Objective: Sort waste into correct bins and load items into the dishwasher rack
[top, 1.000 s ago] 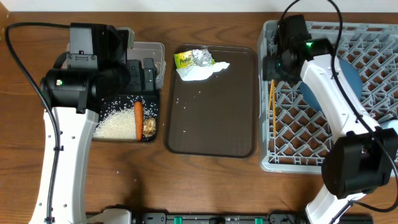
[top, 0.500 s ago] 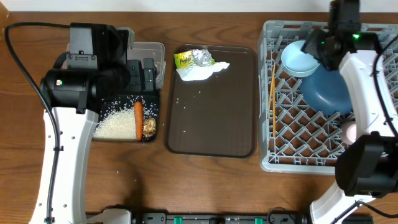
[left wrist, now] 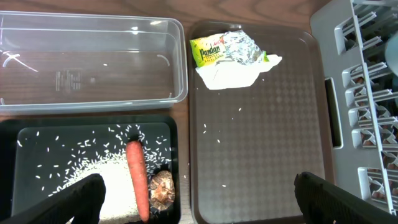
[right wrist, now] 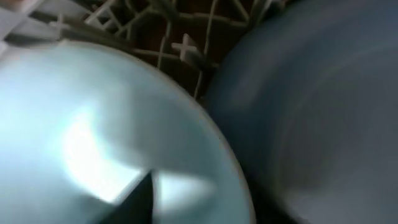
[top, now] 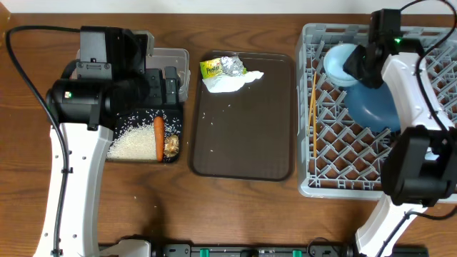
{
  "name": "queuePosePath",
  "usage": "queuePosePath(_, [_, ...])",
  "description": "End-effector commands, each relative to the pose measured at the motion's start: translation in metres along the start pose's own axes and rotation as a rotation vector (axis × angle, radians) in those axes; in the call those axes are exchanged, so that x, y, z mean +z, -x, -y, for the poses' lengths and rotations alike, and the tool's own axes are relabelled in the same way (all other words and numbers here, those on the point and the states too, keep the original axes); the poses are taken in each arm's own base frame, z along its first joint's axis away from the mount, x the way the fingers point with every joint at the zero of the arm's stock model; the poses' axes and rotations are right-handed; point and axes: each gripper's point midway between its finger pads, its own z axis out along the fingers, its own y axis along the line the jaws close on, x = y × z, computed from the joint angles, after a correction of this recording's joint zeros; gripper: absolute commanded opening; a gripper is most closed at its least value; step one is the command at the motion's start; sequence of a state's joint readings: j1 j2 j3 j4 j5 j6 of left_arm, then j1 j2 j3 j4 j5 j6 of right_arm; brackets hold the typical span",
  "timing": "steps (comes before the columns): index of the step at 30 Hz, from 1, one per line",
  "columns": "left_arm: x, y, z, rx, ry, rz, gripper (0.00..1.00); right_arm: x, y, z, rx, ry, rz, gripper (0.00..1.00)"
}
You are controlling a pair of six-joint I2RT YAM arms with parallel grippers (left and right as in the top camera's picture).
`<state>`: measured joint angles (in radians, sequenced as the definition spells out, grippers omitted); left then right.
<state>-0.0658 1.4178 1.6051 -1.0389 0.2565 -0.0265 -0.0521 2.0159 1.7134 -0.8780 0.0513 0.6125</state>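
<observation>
My left gripper is open and empty above the seam between the black tray and the brown serving tray; it also shows in the left wrist view. The black tray holds rice, the carrot and the brown lump. The clear tub is empty. The wrapper, foil and napkin lie together. My right gripper is at the white bowl, one finger inside its rim. The bowl leans on the blue plate in the rack. The cups are hidden.
The dark brown serving tray lies between the bins and the rack, with a few rice grains on it. The chopsticks lie along the rack's left side. The right arm crosses the rack's right half.
My right gripper swung from the rack's left edge to over its back, then slightly left. The white bowl now shows against the plate. The left arm has not moved.
</observation>
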Motion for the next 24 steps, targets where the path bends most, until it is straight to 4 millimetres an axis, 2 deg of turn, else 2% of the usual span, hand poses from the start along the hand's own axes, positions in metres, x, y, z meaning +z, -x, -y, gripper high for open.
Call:
queuePosePath(1, [0.0,0.001,0.001,-0.001,-0.005,0.001,0.98,-0.004,0.001,-0.004,0.035,0.012,0.008,0.01])
queuePosePath(5, [0.0,0.001,0.001,-0.001,-0.005,0.001,0.98,-0.008,0.003,0.004,0.033,-0.03,0.025,0.01])
queuePosePath(9, [0.0,0.001,0.001,-0.001,-0.005,0.001,0.98,-0.029,0.015,0.02,-0.015,-0.116,0.107,0.01])
queuePosePath(17, [0.0,0.001,0.001,-0.001,-0.005,0.001,0.98,-0.106,0.039,0.022,-0.111,-0.244,0.369,0.01])
queuePosePath(21, [0.0,0.001,0.001,-0.001,-0.005,0.001,0.98,-0.144,0.037,0.015,-0.27,-0.426,0.516,0.01])
queuePosePath(24, [0.0,0.001,0.001,-0.001,-0.005,0.001,0.98,-0.169,0.028,0.003,-0.399,-0.598,0.622,0.01])
